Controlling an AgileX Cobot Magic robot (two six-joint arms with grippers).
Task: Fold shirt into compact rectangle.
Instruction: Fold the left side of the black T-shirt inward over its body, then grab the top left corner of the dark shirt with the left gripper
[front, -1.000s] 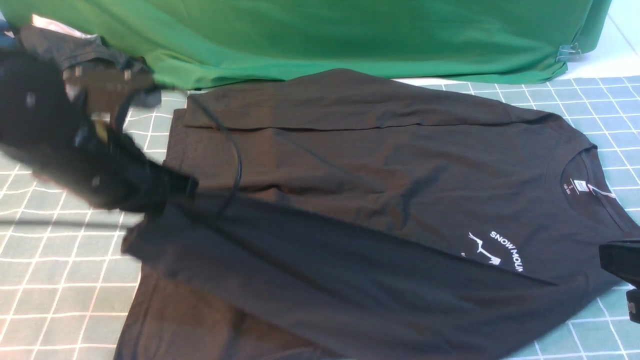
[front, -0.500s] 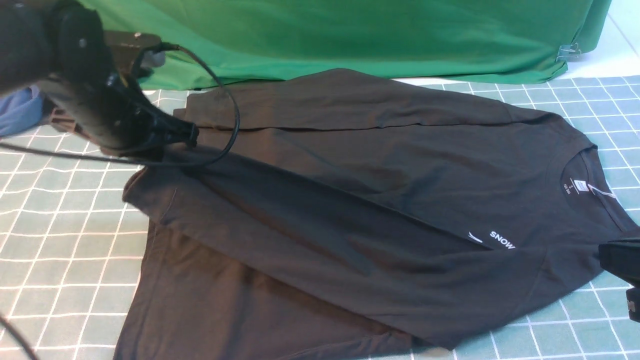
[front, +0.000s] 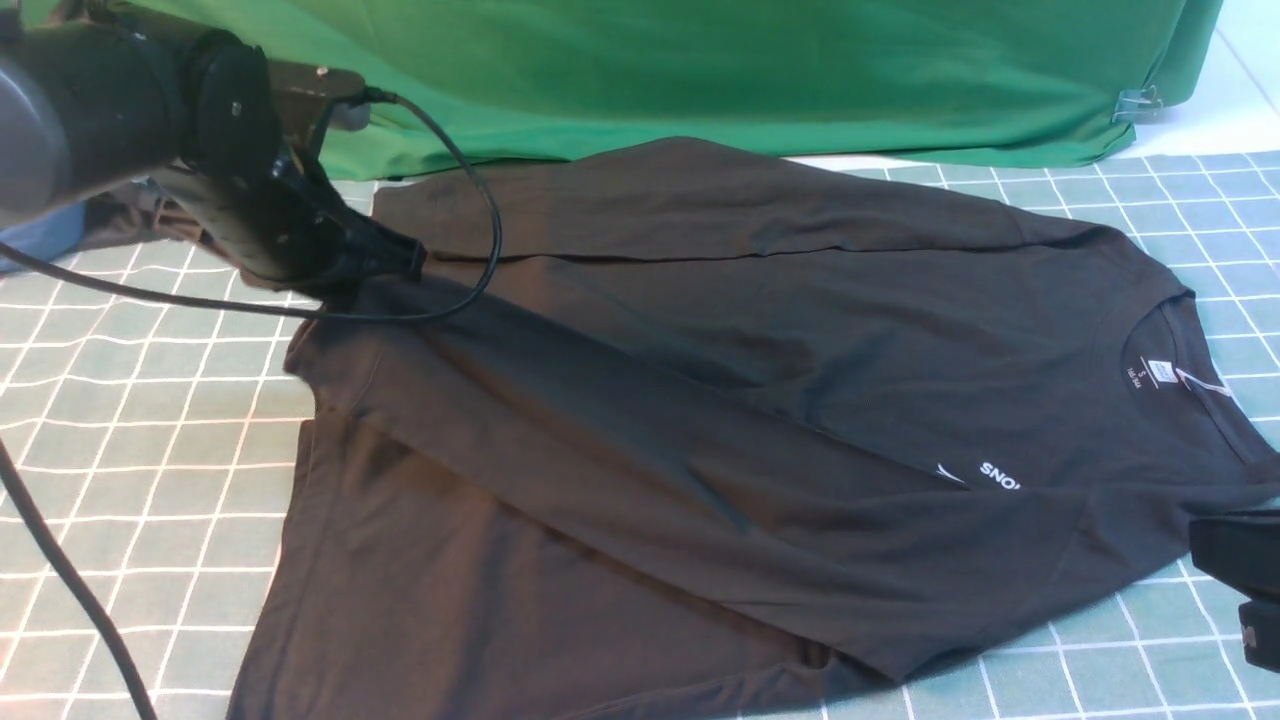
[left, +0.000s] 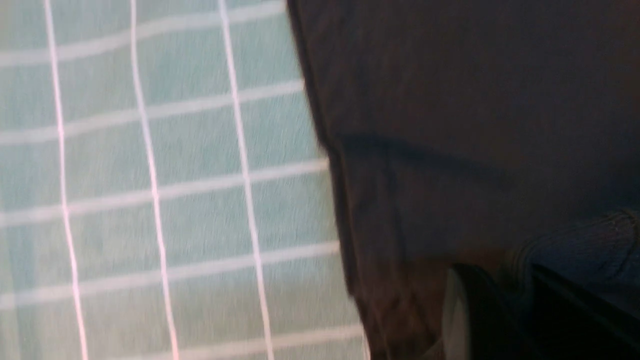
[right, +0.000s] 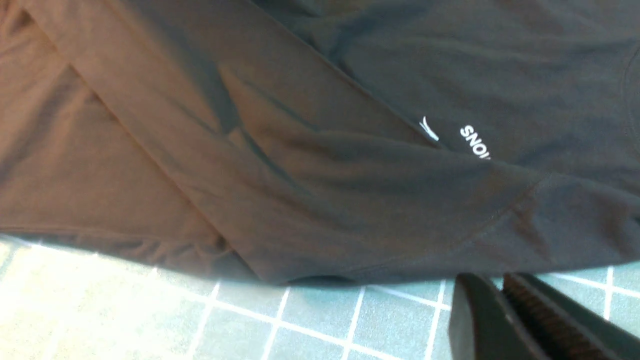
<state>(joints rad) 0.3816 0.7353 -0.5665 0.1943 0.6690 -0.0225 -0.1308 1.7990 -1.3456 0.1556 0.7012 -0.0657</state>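
Note:
The black shirt (front: 760, 340) lies flat on the checked tablecloth (front: 130, 420), collar and neck label (front: 1160, 372) to the right. One long sleeve (front: 620, 440) runs diagonally across the body and covers most of the white print (front: 995, 475). At the shirt's far left, my left gripper (front: 412, 264) is shut on that sleeve's ribbed cuff (left: 580, 245); in the left wrist view the left gripper (left: 515, 280) has cloth pinched between its fingers. The right gripper (front: 1200, 535) hovers just off the shirt's near right shoulder. Its jaws are together with nothing in them, seen as the right gripper (right: 492, 280) over bare tablecloth.
A big green cloth (front: 700, 70) drapes the back of the table, with a clip (front: 1140, 103) at its right end. A black cable (front: 485, 240) loops from the left wrist over the shirt's left edge. Dark and blue cloth (front: 60, 235) lies behind the left arm.
The left gripper has sunk a little and moved away and rightward with the cuff, laying the sleeve further across the body and hiding more of the print. The right gripper has barely shifted.

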